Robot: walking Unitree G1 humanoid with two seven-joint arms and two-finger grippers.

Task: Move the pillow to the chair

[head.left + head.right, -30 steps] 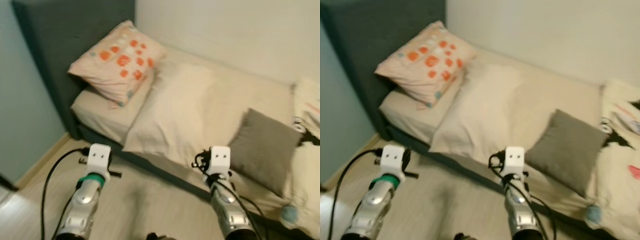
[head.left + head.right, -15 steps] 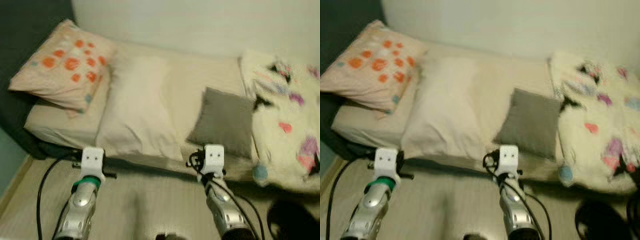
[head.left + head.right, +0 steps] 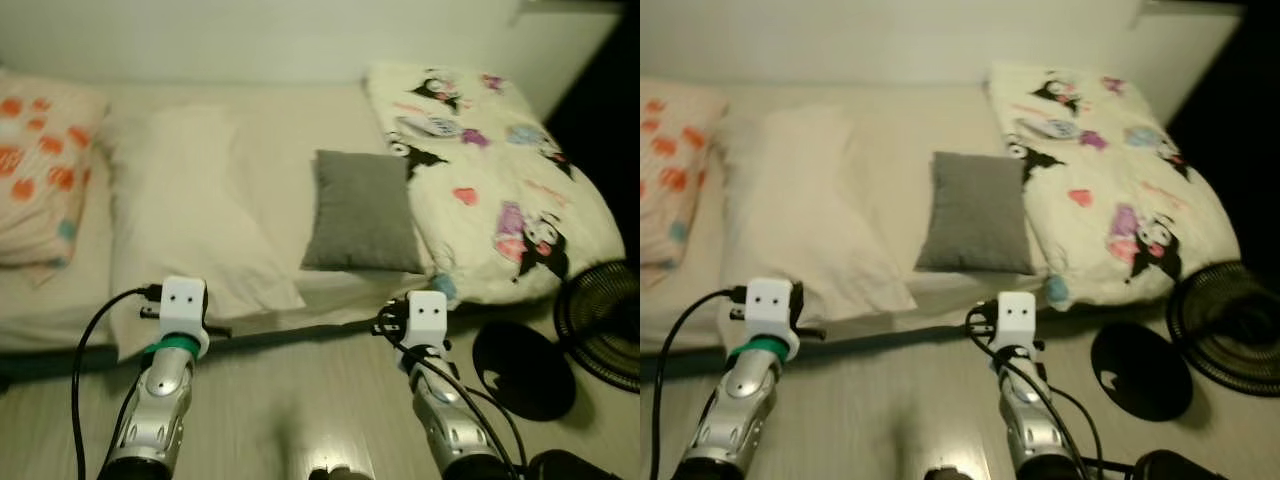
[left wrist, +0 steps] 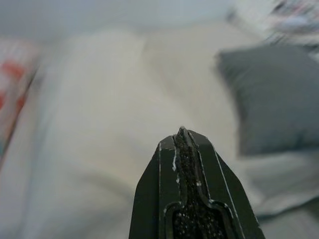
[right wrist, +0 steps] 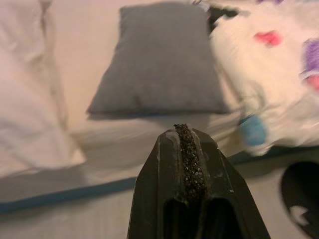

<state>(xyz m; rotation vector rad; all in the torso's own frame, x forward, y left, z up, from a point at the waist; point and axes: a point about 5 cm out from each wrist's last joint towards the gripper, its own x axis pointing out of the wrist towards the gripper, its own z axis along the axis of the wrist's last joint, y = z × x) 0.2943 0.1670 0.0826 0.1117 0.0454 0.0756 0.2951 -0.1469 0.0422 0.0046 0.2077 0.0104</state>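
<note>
Grey pillow [image 3: 364, 211]: small, rectangular, matte woven-looking cover, lying flat on the bed [image 3: 275, 120] near its front edge. It sits between a long cream pillow [image 3: 185, 215] on the robot's left and a white patterned blanket [image 3: 490, 190] on the right; the blanket's edge touches or just overlaps the grey pillow's far right corner. A narrow strip of bare sheet lies in front of the pillow before the mattress edge drops to a dark bed frame.

Cream pillow: soft, creased, smooth cloth, its near corner running out to the mattress edge. Farther left, a pale pillow with orange spots [image 3: 40, 175], cut off by the picture's edge. Blanket: fluffy, bunched, printed with black-and-white cartoon figures and pink, purple and blue patches. No writing can be read.

Left gripper [image 4: 182, 133]: fingers pressed together, holding nothing, held in the air before the cream pillow. Right gripper [image 5: 184, 130]: fingers likewise closed flat on each other, holding nothing, pointed at the grey pillow's front edge and well short of it. In the head views both arms reach forward over the floor, white wrist blocks level with the bed's front edge, black cables trailing.

Floor [image 3: 300, 400]: pale, wood-look, glossy, open between the arms. On the right, a round black fan base [image 3: 522, 368] and a black wire fan grille [image 3: 600, 320] stand close by the bed's corner. A plain light wall runs behind the bed.
</note>
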